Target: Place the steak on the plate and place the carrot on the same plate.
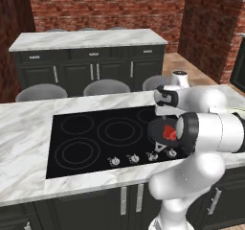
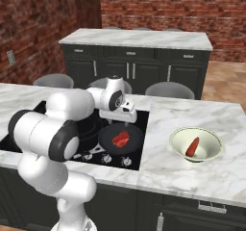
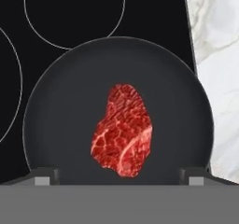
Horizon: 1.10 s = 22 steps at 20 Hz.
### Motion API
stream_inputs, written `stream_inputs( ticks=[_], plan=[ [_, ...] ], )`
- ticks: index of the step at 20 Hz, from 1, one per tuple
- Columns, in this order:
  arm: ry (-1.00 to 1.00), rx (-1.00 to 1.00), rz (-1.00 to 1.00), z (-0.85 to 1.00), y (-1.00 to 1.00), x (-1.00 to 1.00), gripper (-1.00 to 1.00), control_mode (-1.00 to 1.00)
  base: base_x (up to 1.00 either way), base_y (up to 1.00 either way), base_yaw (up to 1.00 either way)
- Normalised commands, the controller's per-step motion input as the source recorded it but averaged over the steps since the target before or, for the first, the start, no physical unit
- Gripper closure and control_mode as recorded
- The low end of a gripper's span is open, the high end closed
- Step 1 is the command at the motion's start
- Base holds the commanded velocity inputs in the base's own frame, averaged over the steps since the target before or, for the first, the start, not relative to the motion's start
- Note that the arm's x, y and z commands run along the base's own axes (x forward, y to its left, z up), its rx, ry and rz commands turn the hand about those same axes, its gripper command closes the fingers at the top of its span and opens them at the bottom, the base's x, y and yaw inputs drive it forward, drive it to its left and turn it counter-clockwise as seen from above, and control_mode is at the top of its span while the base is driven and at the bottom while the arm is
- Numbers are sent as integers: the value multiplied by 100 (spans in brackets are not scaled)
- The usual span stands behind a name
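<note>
The steak is lying flat near the middle of the black frying pan, which is sitting on the cooktop by its worktop-side edge. The gripper is being held above the pan, jaws spread wide and empty, nothing being touched. A straight descent is judged best, one fingertip on each long side of the meat. The carrot is lying in a cream bowl on the worktop, beside the pan
</note>
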Motion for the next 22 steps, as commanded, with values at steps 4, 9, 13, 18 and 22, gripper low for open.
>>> stream_inputs(
  ticks=[4, 9, 13, 18, 22],
  plan=[
    [0, 0, 0, -48, -27, 14, -100, -100, 0, 0, 0],
    [0, 0, 0, -48, -12, 10, -100, -100, 0, 0, 0],
    [0, 0, 0, -26, 1, 18, -100, -100, 0, 0, 0],
    [0, 0, 0, -25, 0, 15, -100, -100, 0, 0, 0],
    [0, 0, 0, -21, 0, 10, -100, -100, 0, 0, 0]
  ],
)
